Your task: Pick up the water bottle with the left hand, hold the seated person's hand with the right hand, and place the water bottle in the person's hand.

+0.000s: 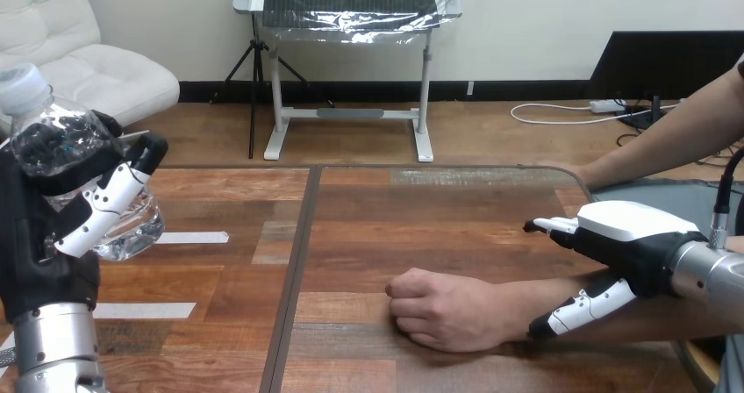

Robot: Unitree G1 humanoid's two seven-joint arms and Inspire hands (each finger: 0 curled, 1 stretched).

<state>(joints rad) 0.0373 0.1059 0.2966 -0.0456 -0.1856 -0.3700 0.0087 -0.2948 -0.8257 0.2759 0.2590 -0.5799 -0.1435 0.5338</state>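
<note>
A clear water bottle with a white cap is held up at the view's left, above the table's left part, tilted a little. My left hand is shut on it, fingers wrapped across its front. The person's hand rests as a fist on the table at centre right, its forearm running off to the right. My right hand hovers over that forearm just behind the wrist, open. Its fingers point left above the far side and its thumb lies along the near side. I see no grip on the forearm.
The person's other hand lies at the table's far right corner. Two white tape strips mark the left half of the wooden table. A dark seam runs down the table's middle.
</note>
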